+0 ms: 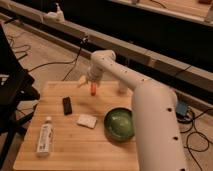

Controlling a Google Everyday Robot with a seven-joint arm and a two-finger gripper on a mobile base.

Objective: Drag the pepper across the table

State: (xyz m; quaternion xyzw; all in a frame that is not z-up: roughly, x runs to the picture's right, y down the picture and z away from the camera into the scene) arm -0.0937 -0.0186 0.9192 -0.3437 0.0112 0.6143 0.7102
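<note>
Orange-red pepper (93, 89) on the wooden table (85, 150), behind the green bowl (119, 124) and to its left. Gripper (90, 82) right above it; gripping or not, cannot tell. Drag about to start or under way, cannot tell either. Next: make sure of the grip, then slide slowly.

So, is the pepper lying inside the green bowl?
No, the pepper sits on the table near its far edge, below the gripper, apart from the green bowl.

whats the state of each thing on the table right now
pepper: on the table, far side, below the hand
hand: raised over the pepper
black block: lying flat
white pad: lying flat
green bowl: upright, looks empty
bottle: on its side
</note>
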